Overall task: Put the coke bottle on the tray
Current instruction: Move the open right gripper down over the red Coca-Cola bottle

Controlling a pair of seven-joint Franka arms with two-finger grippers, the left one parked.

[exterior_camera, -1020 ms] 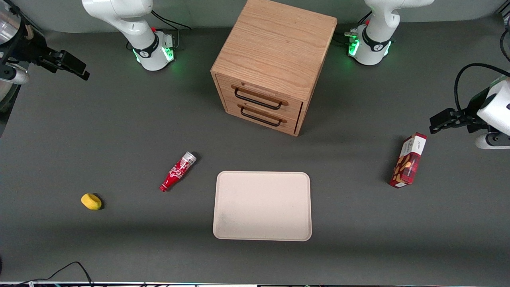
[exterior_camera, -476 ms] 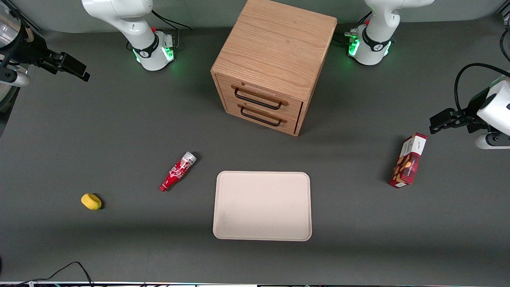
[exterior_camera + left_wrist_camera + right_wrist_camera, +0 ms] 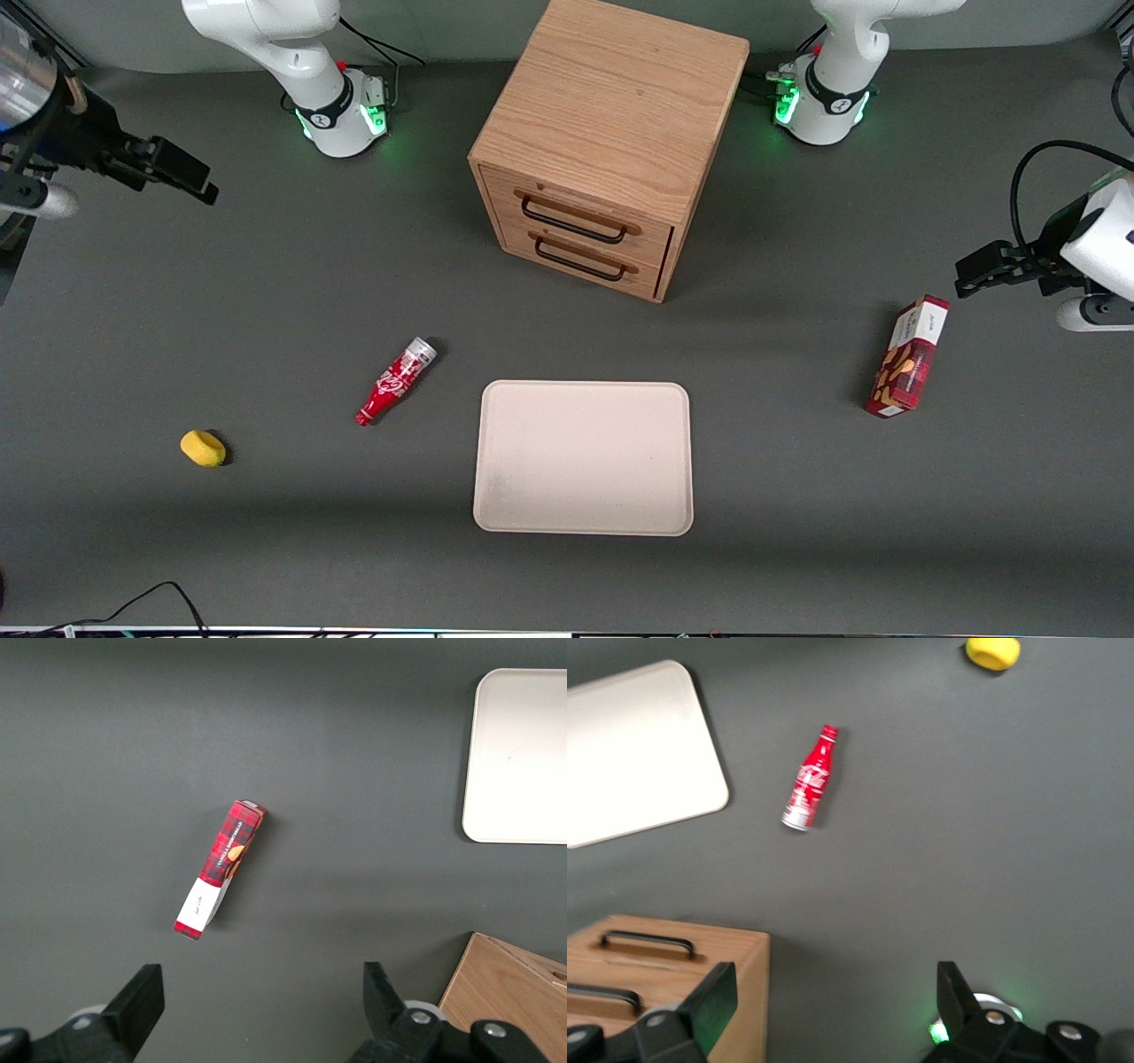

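The coke bottle [image 3: 396, 380] lies on its side on the grey table, a small red bottle with white script, silver end toward the cabinet and neck toward the front camera. It also shows in the right wrist view [image 3: 809, 780]. The cream tray [image 3: 583, 457] lies flat beside it, a short gap away, and is bare; it shows in the right wrist view too [image 3: 638, 753]. My gripper [image 3: 168, 164] hangs high at the working arm's end of the table, well away from the bottle. Its fingers [image 3: 713, 1001] stand wide apart and hold nothing.
A wooden two-drawer cabinet [image 3: 602, 142] stands farther from the front camera than the tray. A yellow object [image 3: 203, 447] lies toward the working arm's end, nearer the camera than the bottle. A red snack box [image 3: 908, 357] lies toward the parked arm's end.
My gripper has shifted a little toward the table's middle and nearer the front camera. The bottle, the tray and the other objects have not moved.
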